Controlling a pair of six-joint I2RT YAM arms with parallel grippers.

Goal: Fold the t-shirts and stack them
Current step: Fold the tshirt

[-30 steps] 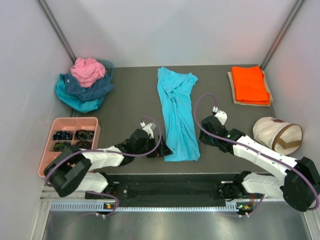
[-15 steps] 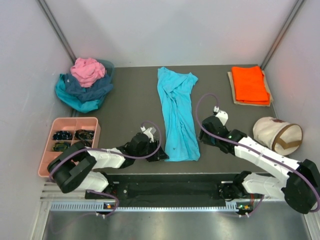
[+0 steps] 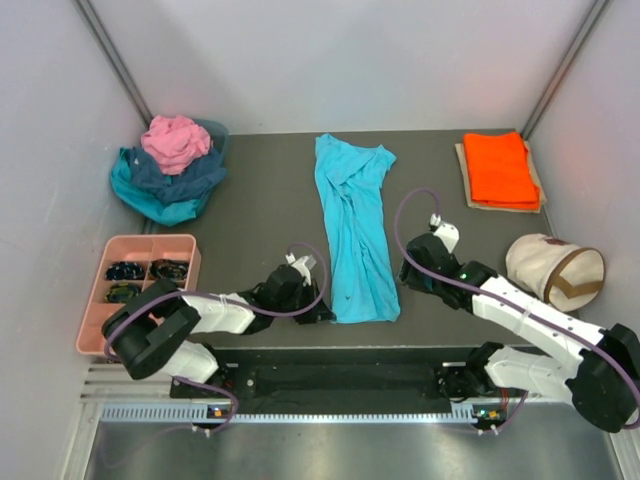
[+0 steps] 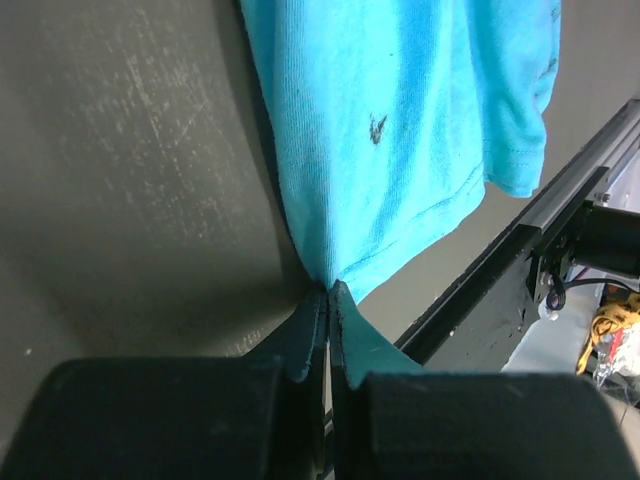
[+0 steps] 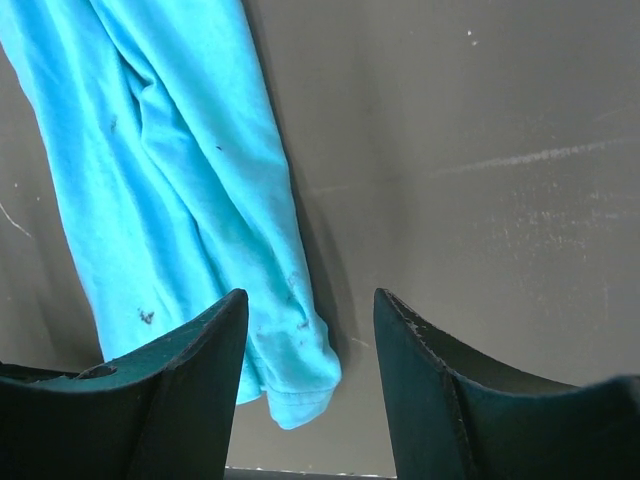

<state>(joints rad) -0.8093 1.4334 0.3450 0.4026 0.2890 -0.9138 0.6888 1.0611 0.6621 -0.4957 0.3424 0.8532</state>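
A bright turquoise t-shirt (image 3: 355, 225) lies lengthwise down the middle of the dark table, folded into a narrow strip. My left gripper (image 3: 325, 312) lies low at the shirt's near left corner. In the left wrist view this gripper (image 4: 328, 290) is shut, with the hem corner of the shirt (image 4: 400, 130) pinched at its tips. My right gripper (image 3: 408, 278) hovers open by the shirt's near right edge. In the right wrist view that gripper (image 5: 310, 310) has the shirt's corner (image 5: 290, 370) lying untouched beside its left finger. An orange t-shirt (image 3: 500, 168) lies folded at the back right.
A heap of pink, navy and teal t-shirts (image 3: 170, 165) sits at the back left. A pink compartment tray (image 3: 148, 240) with dark items stands at the left. A cream bag (image 3: 555, 272) rests at the right. The black rail (image 3: 340, 375) runs along the table's near edge.
My left gripper has gone from open to shut on the turquoise shirt's near left corner, after moving slightly down. The right arm has barely shifted.
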